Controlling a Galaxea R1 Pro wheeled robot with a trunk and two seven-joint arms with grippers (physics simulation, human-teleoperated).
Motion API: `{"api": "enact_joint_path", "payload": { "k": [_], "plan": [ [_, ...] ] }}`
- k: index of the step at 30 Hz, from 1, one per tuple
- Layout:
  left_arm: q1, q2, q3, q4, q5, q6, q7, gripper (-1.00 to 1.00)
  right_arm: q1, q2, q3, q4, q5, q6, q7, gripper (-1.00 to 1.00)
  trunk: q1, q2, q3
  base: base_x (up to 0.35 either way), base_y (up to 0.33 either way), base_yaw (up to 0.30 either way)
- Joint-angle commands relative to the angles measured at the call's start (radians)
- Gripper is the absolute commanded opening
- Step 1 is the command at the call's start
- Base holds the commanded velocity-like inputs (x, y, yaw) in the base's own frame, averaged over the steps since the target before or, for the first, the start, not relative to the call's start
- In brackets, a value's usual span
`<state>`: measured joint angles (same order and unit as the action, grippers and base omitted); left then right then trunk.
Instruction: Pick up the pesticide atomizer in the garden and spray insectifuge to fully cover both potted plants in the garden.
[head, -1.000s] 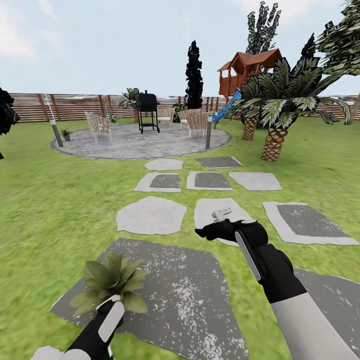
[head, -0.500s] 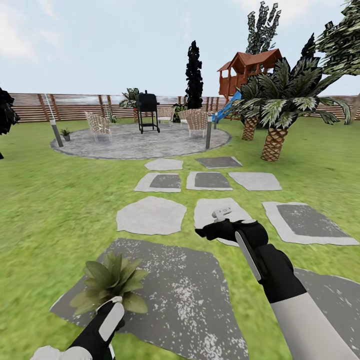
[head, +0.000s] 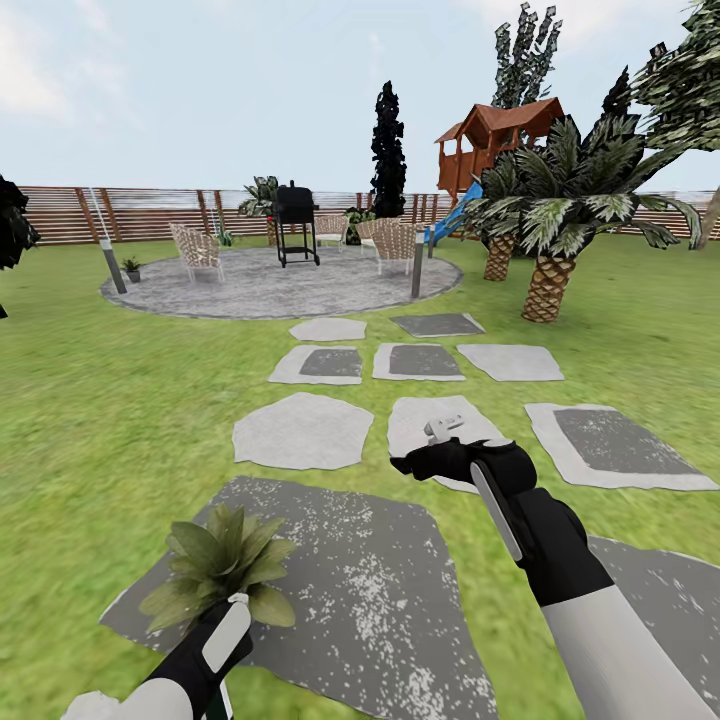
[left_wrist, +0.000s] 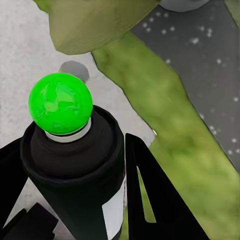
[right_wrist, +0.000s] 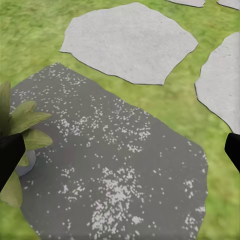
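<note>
In the left wrist view my left gripper (left_wrist: 72, 145) is shut on the pesticide atomizer (left_wrist: 75, 170), a black bottle with a white label and a bright green ball tip. Its tip sits close to broad green leaves. In the head view that gripper (head: 232, 612) is at the near edge of a potted plant (head: 218, 565), a rosette of pointed leaves on a dark stone slab (head: 370, 590). The plant's grey pot (right_wrist: 26, 162) shows in the right wrist view. My right gripper (head: 425, 447) hovers open and empty over the paving, right of the plant. A second small potted plant (head: 131, 268) stands far off by the patio.
Pale stepping stones (head: 302, 430) lead over the lawn to a round stone patio (head: 280, 285) with chairs, a black grill (head: 296, 222) and grey bollard lamps (head: 417, 268). Palms (head: 550, 240) stand to the right, a wooden playhouse (head: 495, 135) and slat fence (head: 150, 212) behind.
My left gripper with the atomizer has shifted very slightly to the right at the plant's edge. The right arm and the view have stayed still.
</note>
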<state>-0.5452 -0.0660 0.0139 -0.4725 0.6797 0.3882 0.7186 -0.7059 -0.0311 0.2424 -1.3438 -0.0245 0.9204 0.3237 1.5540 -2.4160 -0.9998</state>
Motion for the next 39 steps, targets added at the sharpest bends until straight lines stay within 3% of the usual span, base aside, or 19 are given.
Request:
{"api": "enact_joint_path", "payload": {
  "k": [1, 5, 8, 12, 21, 24, 28, 31, 34, 36, 37, 39],
  "plan": [
    [0.0, 0.0, 0.0, 0.0, 0.0, 0.0, 0.0, -1.0, 0.0, 0.0, 0.0, 0.0, 0.0, 0.0, 0.0, 1.0, 0.0, 0.0, 0.0, 0.0, 0.0, 0.0],
    [0.0, -0.001, 0.001, -0.005, -0.003, -0.011, 0.0, -1.0, 0.0, 0.0, 0.0, 0.001, 0.0, 0.0, 0.0, 1.0, 0.0, 0.0, 0.0, 0.0, 0.0, 0.0],
    [0.001, -0.004, 0.002, -0.039, -0.006, -0.087, 0.01, -1.0, 0.0, 0.0, 0.0, 0.003, 0.0, 0.0, -0.001, 1.0, 0.0, 0.0, 0.0, 0.0, 0.0, 0.0],
    [0.011, -0.008, 0.0, -0.105, -0.006, -0.114, 0.03, -1.0, 0.0, 0.0, 0.0, 0.004, 0.0, 0.0, -0.002, 1.0, 0.0, 0.0, 0.0, 0.0, 0.0, 0.0],
    [0.014, -0.022, -0.006, -0.126, -0.009, -0.066, 0.032, -1.0, 0.0, -0.001, 0.0, 0.005, 0.0, 0.0, -0.002, 1.0, 0.0, 0.0, 0.0, 0.0, 0.0, 0.0],
    [0.014, -0.038, -0.01, -0.129, -0.012, -0.07, 0.025, -1.0, 0.0, 0.0, 0.0, 0.005, 0.0, 0.0, -0.002, 1.0, 0.0, 0.0, 0.0, 0.0, 0.0, 0.0],
    [0.014, -0.04, -0.013, -0.137, -0.015, -0.074, 0.019, -1.0, 0.0, 0.0, 0.001, 0.006, 0.0, 0.0, -0.002, 1.0, 0.0, 0.0, 0.0, -0.101, -0.047, 0.0],
    [0.017, -0.04, -0.058, -0.162, -0.015, -0.079, 0.006, -1.0, 0.0, 0.0, 0.0, 0.006, 0.0, 0.0, -0.002, 1.0, 0.0, 0.0, 0.0, -0.184, -0.055, 0.0],
    [0.021, -0.04, -0.103, -0.174, -0.014, -0.137, 0.008, -1.0, 0.0, 0.0, 0.001, 0.006, 0.0, 0.0, -0.002, 1.0, 0.0, 0.0, 0.0, -0.018, -0.005, 0.0],
    [0.025, -0.041, -0.153, -0.187, -0.014, -0.159, 0.013, -1.0, 0.0, 0.0, 0.001, 0.006, 0.0, 0.0, -0.002, 1.0, 0.0, 0.0, 0.0, -0.003, -0.001, 0.0],
    [0.026, -0.041, -0.214, -0.215, -0.01, -0.171, 0.017, -1.0, 0.0, 0.0, 0.001, 0.004, 0.0, 0.0, -0.002, 1.0, 0.0, 0.0, 0.0, 0.0, 0.0, 0.0],
    [0.027, -0.05, -0.24, -0.221, -0.008, -0.171, 0.019, -1.0, 0.0, 0.0, 0.001, 0.003, 0.0, 0.0, -0.002, 1.0, 0.0, 0.0, 0.0, 0.0, 0.0, 0.0]
  ]
}}
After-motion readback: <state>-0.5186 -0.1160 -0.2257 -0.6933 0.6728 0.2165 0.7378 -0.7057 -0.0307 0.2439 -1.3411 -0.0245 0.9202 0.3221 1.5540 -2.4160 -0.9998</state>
